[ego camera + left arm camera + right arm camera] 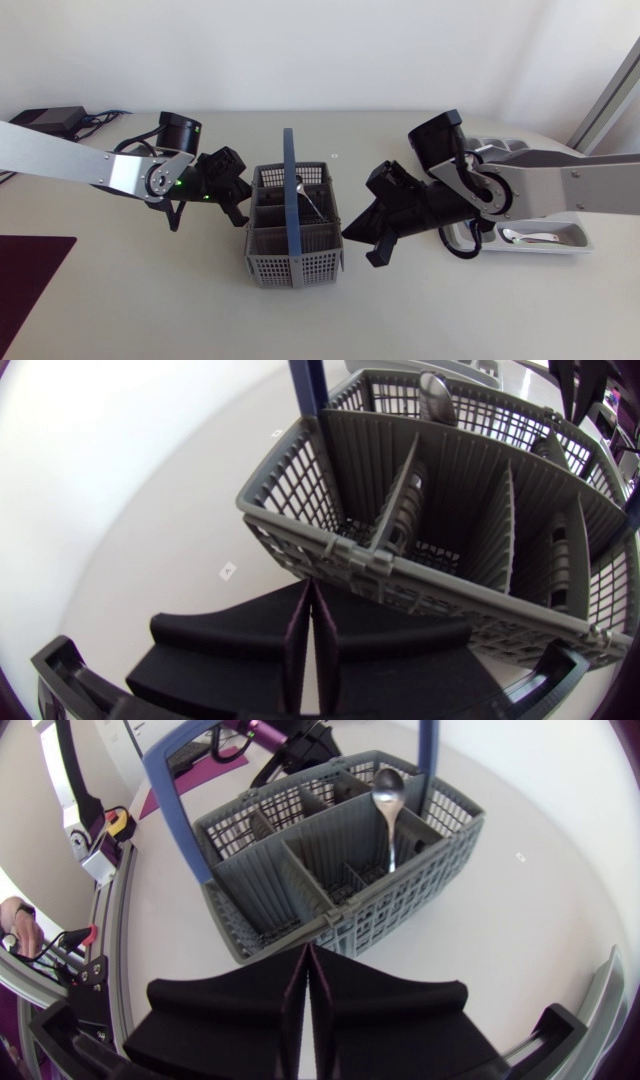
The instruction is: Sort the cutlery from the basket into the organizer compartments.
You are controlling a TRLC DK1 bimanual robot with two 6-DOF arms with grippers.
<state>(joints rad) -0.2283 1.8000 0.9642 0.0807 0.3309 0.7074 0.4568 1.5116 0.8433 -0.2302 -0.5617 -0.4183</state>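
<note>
The grey cutlery basket (290,250) with a blue handle (288,185) stands mid-table. A spoon (306,197) leans in its far right compartment, bowl up. My left gripper (240,203) is shut and empty, just left of the basket. My right gripper (352,231) is shut and empty, close to the basket's right side. From the left wrist, the gripper (308,635) faces the basket wall (330,545). From the right wrist, the gripper (305,990) faces the basket (290,915) and spoon (390,805). The organizer (578,243) holds a spoon (530,237).
My right arm covers much of the organizer at the right. A dark maroon mat (28,290) lies at the front left, and a black box with cables (48,118) sits at the back left. A small white mark (335,156) lies behind the basket.
</note>
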